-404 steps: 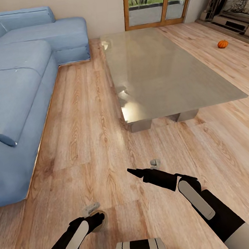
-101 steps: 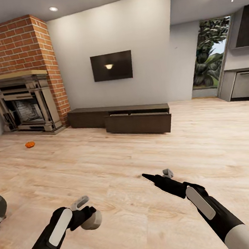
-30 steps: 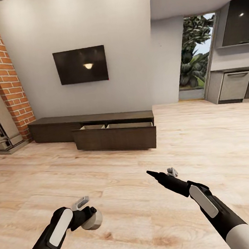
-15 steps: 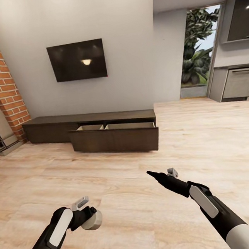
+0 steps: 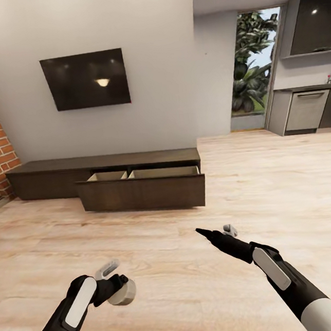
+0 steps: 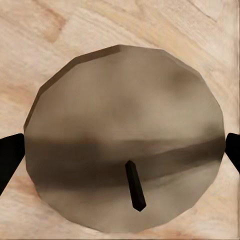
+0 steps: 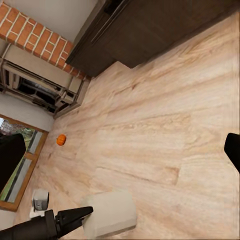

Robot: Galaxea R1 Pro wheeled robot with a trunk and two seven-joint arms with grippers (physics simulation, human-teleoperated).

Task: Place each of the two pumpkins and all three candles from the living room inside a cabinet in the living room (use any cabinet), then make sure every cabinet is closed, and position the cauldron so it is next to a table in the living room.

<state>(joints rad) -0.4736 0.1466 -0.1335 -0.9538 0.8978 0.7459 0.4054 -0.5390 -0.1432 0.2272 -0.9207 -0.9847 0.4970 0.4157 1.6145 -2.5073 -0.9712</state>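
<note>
Wood floor; left pincer (image 5: 113,281) grips beige candle (image 5: 122,293)

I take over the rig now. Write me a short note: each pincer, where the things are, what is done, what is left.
Left pincer: shut on a candle.
Right pincer: open, empty.
Cabinet stands ahead by the wall, its right drawer pulled open.
One pumpkin lies on the floor near the fireplace.
Done: one candle picked up, drawer opened.
Left: put the candle in, fetch the rest, close the cabinet, place the cauldron.
</note>
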